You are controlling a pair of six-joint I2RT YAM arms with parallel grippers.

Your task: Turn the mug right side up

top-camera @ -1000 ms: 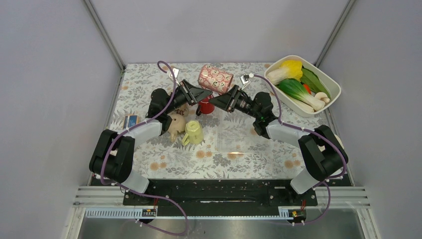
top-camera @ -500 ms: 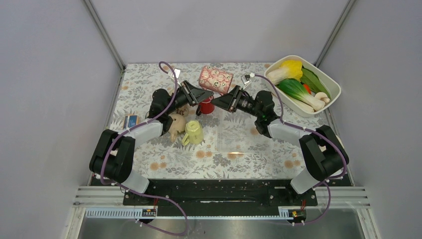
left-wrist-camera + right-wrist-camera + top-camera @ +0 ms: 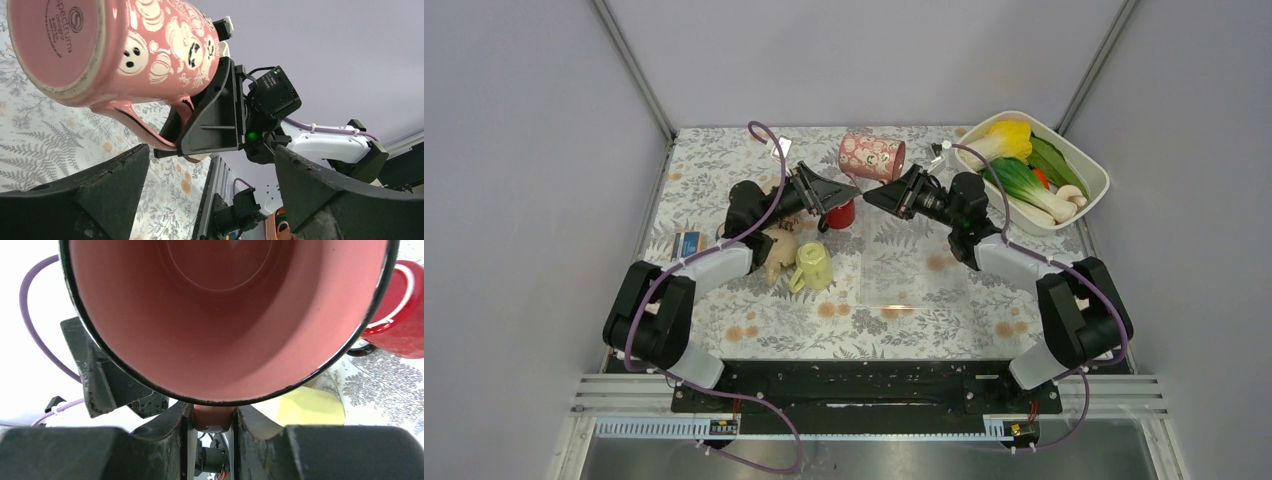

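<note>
Mug aloft over far desk, long axis near level: base faces left arm, mouth faces right wrist. Right end effector pinched on its handle. Left end effector spread wide, empty, just beside base. Righting likely needs a right wrist pitch.

Red cup close beneath mug

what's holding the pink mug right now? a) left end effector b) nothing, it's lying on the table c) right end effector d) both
c: the right end effector is shut on the handle of the pink mug, while the left end effector is open and apart from it.
</note>
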